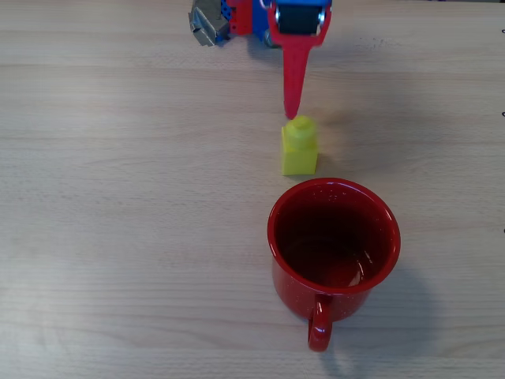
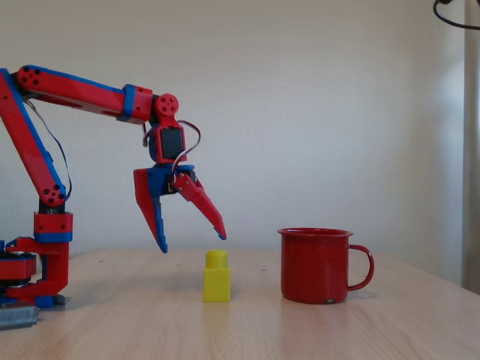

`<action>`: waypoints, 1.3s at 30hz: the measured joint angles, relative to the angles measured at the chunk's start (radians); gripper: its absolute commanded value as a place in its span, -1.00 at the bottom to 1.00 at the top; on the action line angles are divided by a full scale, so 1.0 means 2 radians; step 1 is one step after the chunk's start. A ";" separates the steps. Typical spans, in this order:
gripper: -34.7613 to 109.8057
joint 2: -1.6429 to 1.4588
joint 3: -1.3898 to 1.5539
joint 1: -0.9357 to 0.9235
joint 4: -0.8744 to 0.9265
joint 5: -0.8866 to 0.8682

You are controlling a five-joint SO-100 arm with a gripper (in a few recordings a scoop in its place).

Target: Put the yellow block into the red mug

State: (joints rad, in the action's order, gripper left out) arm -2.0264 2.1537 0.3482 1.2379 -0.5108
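The yellow block (image 1: 300, 147) (image 2: 217, 277) stands upright on the table, stud up, just beyond the red mug (image 1: 334, 249) (image 2: 316, 264) in the overhead view and to its left in the fixed view. The mug is upright with nothing inside; its handle points to the picture's bottom in the overhead view. My gripper (image 2: 192, 243) hangs open above the table, up and to the left of the block in the fixed view, touching nothing. One red finger (image 1: 293, 75) points down toward the block in the overhead view.
A light wooden table (image 1: 118, 197) carries everything. My arm's base (image 2: 30, 289) stands at the left in the fixed view, at the top edge in the overhead view. Bare wood lies on both sides of the block and mug.
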 measured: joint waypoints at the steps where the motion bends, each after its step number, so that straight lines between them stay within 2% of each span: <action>1: 0.03 0.008 -0.001 -0.001 -0.012 0.000; 16: 0.02 0.100 -0.037 0.000 -0.095 0.005; 29: 0.01 0.196 -0.091 -0.028 -0.124 0.022; 39: -0.11 0.209 -0.097 -0.028 -0.138 0.023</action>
State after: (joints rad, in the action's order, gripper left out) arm -1.6076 1.9589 0.2915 0.9618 -0.4648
